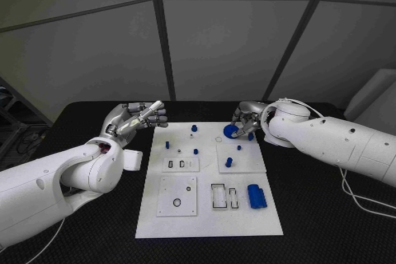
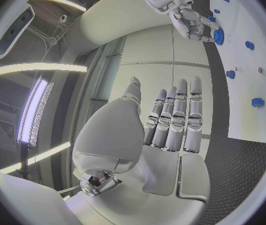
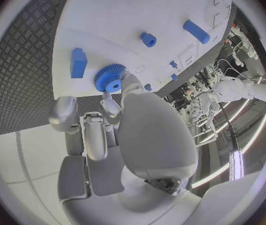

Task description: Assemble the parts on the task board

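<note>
While the right hand (image 1: pixel 246 122) is hovering over the far right corner of the task board (image 1: pixel 206 218), its fingers (image 3: pixel 111 105) are around a blue gear's rim, not yet closed on it, probably keeping the centre bore free for dropping onto a peg. Gear is lying on the board, not seated yet; I can't tell which peg it's aimed at. Left hand (image 1: pixel 136 119) is waiting off the board's far left edge above the black surface (image 1: pixel 330 218), fingers (image 2: pixel 177 117) lying straight and pressed together, holding nothing, likely parked clear of the work. A blue cylinder (image 1: pixel 257 196) is lying near right on the board, small blue pegs (image 1: pixel 194 127) are standing at the far end.
</note>
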Available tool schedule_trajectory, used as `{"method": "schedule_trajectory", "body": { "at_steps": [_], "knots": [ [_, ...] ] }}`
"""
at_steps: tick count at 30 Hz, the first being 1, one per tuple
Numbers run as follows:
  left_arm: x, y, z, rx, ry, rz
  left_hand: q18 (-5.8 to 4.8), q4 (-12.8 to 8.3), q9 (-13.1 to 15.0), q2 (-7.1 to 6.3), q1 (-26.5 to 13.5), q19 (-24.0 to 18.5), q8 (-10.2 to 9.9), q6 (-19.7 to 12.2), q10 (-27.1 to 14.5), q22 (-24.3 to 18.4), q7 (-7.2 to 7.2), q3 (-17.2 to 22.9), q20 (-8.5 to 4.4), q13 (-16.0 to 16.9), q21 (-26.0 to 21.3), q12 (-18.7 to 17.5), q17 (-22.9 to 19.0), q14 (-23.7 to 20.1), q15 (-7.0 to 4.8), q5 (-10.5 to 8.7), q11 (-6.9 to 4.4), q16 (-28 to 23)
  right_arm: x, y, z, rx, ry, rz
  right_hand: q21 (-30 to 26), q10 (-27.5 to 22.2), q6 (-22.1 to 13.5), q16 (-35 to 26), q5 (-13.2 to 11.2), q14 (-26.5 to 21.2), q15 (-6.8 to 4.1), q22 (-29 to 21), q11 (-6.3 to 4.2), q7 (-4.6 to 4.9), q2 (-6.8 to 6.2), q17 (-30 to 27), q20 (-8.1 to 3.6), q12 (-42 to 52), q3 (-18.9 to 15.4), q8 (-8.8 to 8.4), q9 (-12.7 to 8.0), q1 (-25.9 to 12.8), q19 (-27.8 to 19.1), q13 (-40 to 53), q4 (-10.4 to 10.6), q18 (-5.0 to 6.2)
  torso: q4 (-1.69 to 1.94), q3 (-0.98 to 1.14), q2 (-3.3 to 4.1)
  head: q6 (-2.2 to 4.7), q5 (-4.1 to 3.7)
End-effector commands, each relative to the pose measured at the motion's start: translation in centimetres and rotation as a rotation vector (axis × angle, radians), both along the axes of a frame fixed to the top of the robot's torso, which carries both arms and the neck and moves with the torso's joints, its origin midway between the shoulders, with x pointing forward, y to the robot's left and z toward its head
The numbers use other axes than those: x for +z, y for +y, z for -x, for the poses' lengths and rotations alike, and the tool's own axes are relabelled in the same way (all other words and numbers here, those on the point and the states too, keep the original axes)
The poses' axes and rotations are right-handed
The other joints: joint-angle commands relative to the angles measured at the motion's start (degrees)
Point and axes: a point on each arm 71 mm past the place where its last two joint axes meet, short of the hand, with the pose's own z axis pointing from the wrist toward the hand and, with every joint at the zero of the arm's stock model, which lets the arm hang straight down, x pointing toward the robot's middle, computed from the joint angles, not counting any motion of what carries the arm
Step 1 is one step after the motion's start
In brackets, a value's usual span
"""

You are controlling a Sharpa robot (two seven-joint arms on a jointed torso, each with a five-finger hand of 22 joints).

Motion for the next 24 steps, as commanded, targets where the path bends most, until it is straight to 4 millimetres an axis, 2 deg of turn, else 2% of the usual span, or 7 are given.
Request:
{"method": "schedule_trajectory", "body": {
  "at_steps": [1,10,18,24],
  "knots": [
    [0.14,-0.13,0.01,-0.013,-0.008,-0.001,0.38,-0.3,0.0,0.49,-0.1,0.3,-0.4,0.2,-0.2,-0.1,0.22,0.0,0.12,0.0,-0.3,-0.2,0.1,0.0,0.36,-0.27,-0.01,-0.3,-0.02,0.10,-0.01,0.008,0.011,0.006,0.3,0.5,0.6,0.2,0.4,4.9,0.31,0.2,-0.14,0.06,0.24,10.0,-0.25,0.5,0.4,0.24,-0.1,0.3,0.2,0.3,-0.1,-0.38,-0.01,0.00,-0.01,-0.01,-0.04],
    [0.14,-0.11,0.00,-0.012,-0.008,-0.001,0.38,-0.3,0.0,0.49,-0.1,0.3,-0.4,0.2,-0.2,-0.1,0.22,0.0,0.12,0.0,-0.3,-0.2,0.1,0.0,0.36,-0.27,-0.01,-0.3,-0.09,0.14,-0.10,0.004,0.011,0.014,0.6,1.2,2.6,0.3,0.5,4.9,0.25,0.7,-0.20,0.04,1.79,10.2,-0.32,2.4,1.2,0.95,0.0,1.1,0.4,2.5,-0.9,-0.47,0.02,0.00,-0.02,-0.15,-0.10],
    [0.13,-0.08,-0.01,-0.012,-0.007,-0.002,0.38,-0.3,0.0,0.49,-0.1,0.3,-0.4,0.2,-0.2,-0.1,0.22,0.0,0.12,0.0,-0.3,-0.2,0.1,0.0,0.36,-0.27,-0.01,-0.3,0.00,0.63,-0.05,0.016,-0.009,0.031,1.1,2.1,4.3,0.7,0.5,5.1,0.25,1.6,-0.20,0.04,2.27,11.0,-0.32,4.1,1.4,1.24,0.0,1.0,0.9,4.4,-1.3,-0.62,-0.03,0.02,-0.02,-0.26,-0.17],
    [0.12,-0.08,0.00,-0.013,-0.005,-0.002,0.38,-0.4,0.0,0.60,-0.1,0.3,-0.4,0.2,-0.2,-0.1,0.26,0.0,0.14,0.0,-0.3,-0.2,0.1,0.0,0.38,-0.27,0.02,-0.4,0.25,0.82,0.02,0.016,-0.044,0.025,1.8,3.4,6.6,1.1,1.6,5.2,-0.03,2.8,-0.63,-0.51,3.25,11.6,-0.48,6.2,2.0,1.64,0.0,1.1,1.6,6.8,-1.6,-0.81,0.00,0.00,-0.04,-0.27,-0.14]
  ]
}}
